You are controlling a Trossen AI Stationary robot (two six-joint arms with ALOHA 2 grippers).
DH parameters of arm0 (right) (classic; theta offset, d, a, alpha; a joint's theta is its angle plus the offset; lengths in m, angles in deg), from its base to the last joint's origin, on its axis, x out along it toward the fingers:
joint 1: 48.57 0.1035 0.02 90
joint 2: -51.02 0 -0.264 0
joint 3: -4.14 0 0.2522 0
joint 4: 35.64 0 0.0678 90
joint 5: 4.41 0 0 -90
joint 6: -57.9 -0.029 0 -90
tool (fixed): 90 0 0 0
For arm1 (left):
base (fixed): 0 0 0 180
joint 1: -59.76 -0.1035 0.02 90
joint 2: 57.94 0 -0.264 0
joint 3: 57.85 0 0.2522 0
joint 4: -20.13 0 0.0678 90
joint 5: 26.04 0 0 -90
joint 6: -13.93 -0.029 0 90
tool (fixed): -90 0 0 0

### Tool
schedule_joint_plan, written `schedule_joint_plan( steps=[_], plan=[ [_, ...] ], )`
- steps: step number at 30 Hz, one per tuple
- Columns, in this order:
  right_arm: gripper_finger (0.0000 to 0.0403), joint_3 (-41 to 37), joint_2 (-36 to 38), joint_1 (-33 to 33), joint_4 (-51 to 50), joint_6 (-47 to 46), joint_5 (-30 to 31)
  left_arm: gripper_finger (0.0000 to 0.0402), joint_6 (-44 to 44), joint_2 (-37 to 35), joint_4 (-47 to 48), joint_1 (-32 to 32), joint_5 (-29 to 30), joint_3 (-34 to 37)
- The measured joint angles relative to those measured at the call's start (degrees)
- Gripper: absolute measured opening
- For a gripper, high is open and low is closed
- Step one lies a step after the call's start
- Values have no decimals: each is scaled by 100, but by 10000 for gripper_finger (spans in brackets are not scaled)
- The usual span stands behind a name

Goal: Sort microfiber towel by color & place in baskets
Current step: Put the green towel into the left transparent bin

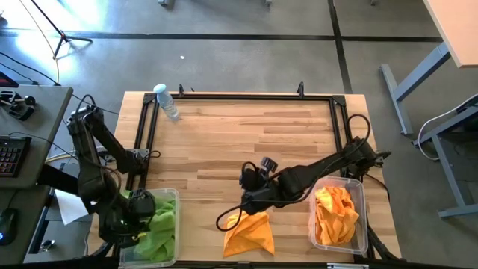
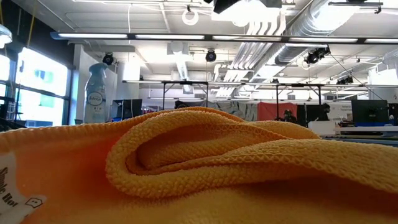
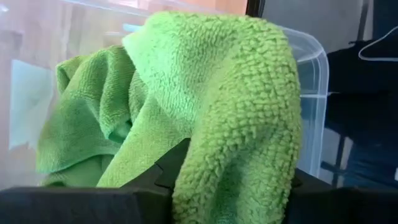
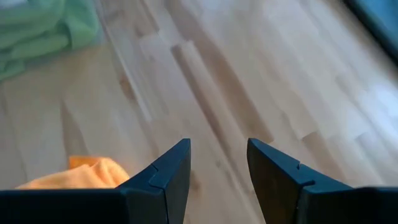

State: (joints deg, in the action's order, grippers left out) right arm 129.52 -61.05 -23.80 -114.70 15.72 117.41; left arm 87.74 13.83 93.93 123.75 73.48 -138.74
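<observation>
Our left gripper point(image 1: 142, 211) sits over the left bin point(image 1: 173, 196); green towel point(image 3: 205, 112) drapes across its fingers, grip state we cannot tell. Right gripper point(image 4: 217, 165) fingers apart, empty, above bare table point(image 1: 246, 134); orange towel point(image 1: 250, 233) just beside. More orange towels point(image 1: 336, 213) fill the right bin point(image 1: 362, 196).

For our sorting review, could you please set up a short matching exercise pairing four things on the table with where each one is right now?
Things:
1. green towels
2. loose orange towel
3. air freshener bottle
4. right gripper

Places:
A. far-left corner of the table
B. in the left basket
C. open, above bare wood near the table's middle
D. flat on the table, between the two baskets

Pairs: 1-B, 2-D, 3-A, 4-C
</observation>
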Motion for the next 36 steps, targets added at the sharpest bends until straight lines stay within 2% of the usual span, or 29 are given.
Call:
schedule_joint_plan(
  steps=[5,21,24,29,32,36],
  plan=[
    [154,0,-162,8,21,-252,-338,120,5,11,18,2,147,2],
    [154,0,-173,14,35,-195,-337,120,-140,251,-32,-22,457,14],
    [154,0,-173,14,34,-134,-337,120,-217,251,-27,-22,485,123],
    [154,0,-173,25,30,-130,-335,121,168,251,-43,-22,397,469],
    [154,0,-171,45,28,-129,-335,134,360,254,-37,-22,36,761],
    [154,0,-171,83,23,30,-340,171,563,300,-135,-22,-53,1133]
  ],
)
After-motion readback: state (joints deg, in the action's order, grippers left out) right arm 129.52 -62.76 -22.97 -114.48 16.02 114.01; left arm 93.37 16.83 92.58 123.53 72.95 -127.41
